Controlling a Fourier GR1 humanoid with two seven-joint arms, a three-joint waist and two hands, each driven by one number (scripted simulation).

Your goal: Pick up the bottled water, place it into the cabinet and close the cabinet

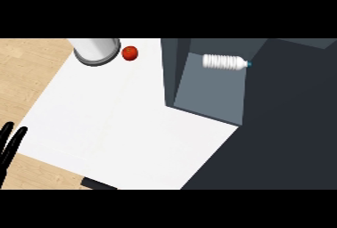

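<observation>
The bottled water (225, 62), clear and ribbed with a blue cap, lies on its side inside the dark grey cabinet (211, 95) at the upper right, cap pointing right. The cabinet's interior shows open from above, and its open door shows as the large dark panel at the right. My left hand (9, 144) shows only as black straight fingers at the left edge, far from the bottle and holding nothing. My right hand does not show.
A grey-white cylindrical container (96, 50) stands at the counter's far edge, with a red apple (130, 53) just right of it. The white counter top (125, 129) spreads across the middle. Wooden floor lies to the left and a dark surface to the right.
</observation>
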